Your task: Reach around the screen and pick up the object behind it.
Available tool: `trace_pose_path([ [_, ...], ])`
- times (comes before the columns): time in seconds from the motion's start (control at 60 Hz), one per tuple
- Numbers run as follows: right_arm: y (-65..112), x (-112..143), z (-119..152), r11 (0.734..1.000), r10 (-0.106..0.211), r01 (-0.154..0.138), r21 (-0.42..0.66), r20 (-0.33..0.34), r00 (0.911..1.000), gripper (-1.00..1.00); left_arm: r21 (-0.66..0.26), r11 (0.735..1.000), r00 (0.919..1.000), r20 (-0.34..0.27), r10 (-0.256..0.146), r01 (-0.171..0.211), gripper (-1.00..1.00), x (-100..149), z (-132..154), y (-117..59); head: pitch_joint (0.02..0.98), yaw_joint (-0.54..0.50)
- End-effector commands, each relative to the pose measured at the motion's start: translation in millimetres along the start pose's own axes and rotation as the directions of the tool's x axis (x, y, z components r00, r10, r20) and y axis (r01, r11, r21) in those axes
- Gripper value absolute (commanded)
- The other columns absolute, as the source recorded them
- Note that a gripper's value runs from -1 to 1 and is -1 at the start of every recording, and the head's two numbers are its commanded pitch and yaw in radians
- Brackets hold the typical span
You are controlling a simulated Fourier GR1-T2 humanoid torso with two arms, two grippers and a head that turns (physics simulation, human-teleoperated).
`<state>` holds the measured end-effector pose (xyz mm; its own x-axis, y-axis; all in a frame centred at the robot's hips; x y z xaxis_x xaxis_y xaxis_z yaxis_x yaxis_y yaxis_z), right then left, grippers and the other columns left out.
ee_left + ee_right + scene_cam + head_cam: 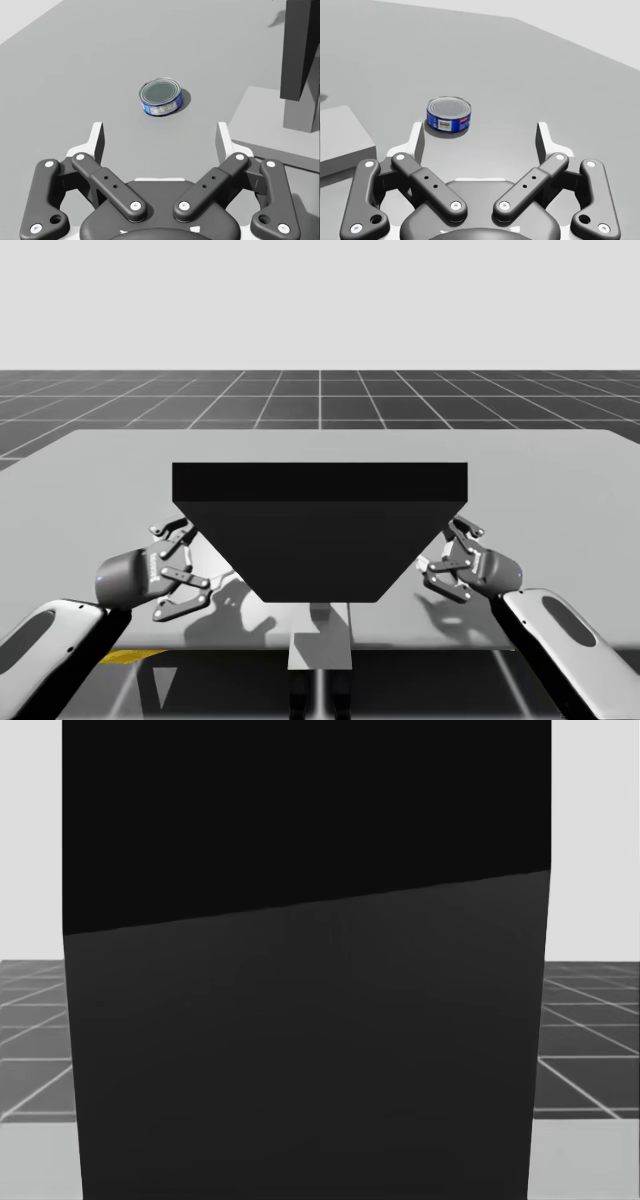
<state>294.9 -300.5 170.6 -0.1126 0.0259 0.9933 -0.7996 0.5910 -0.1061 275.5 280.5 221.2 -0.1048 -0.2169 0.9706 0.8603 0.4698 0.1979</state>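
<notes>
Behind screen (pixel 320 530) (probably), blue can (pixel 161 97) stands upright.

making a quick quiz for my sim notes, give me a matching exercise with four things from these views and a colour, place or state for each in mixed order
Things:
1. screen
2. blue can
3. left gripper
4. table

Descriptions:
A. open, holding nothing
B. pale grey and flat
C. black, wide, standing upright
D. short and round, silver lid facing up

Pairs: 1-C, 2-D, 3-A, 4-B
</notes>
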Motion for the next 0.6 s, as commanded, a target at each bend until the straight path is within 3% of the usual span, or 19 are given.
trace_pose_path([
  [0.017, -3.5, -13, -27, 0.999, -0.020, 0.021, 0.035, -0.042, 0.9989, -1.00, -0.008, 1.000, 0.9999, -0.007, -0.012, 0.012, -1.00, -1, -3, -2.1, 0.148, -0.02],
  [0.45, -13.7, -33, -102, 0.995, -0.034, 0.043, 0.093, -0.098, 0.9946, -1.00, -0.022, 1.000, 0.9999, -0.004, -0.015, 0.015, -1.00, -4, -4, -6.7, 0.159, -0.01],
  [0.6, -12.4, -42, -127, 0.993, -0.017, 0.031, 0.116, -0.126, 0.9919, -1.00, -0.024, 1.000, 0.9998, -0.004, -0.018, 0.018, -1.00, -5, -4, -8.3, 0.164, -0.01],
])
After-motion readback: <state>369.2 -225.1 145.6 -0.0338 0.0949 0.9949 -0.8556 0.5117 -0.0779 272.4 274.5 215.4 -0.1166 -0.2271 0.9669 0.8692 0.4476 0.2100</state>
